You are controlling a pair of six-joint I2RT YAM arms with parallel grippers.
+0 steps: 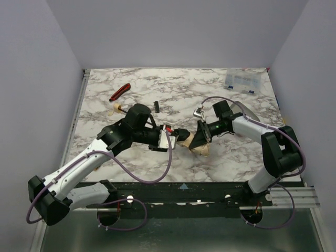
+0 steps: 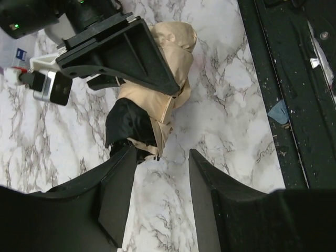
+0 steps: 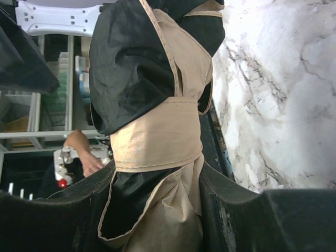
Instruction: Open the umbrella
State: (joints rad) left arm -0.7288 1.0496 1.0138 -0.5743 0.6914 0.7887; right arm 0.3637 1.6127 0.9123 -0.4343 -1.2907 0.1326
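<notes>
The umbrella (image 1: 200, 146) is folded, tan fabric with black lining showing, and a tan strap is wrapped round its bundle (image 3: 157, 134). My right gripper (image 1: 203, 132) is shut on its fabric, with the cloth filling the gap between the fingers (image 3: 157, 173). My left gripper (image 1: 182, 133) is open just left of the umbrella. In the left wrist view the left gripper (image 2: 161, 155) has only marble between its fingers, and the umbrella's black end (image 2: 128, 123) lies just past the left fingertip. The shaft and handle are hidden.
A red-and-black hand tool (image 1: 119, 92) lies at the back left, with a small tan item (image 1: 118, 109) and a short black piece (image 1: 155, 106) near it. A clear plastic box (image 1: 242, 81) stands at the back right.
</notes>
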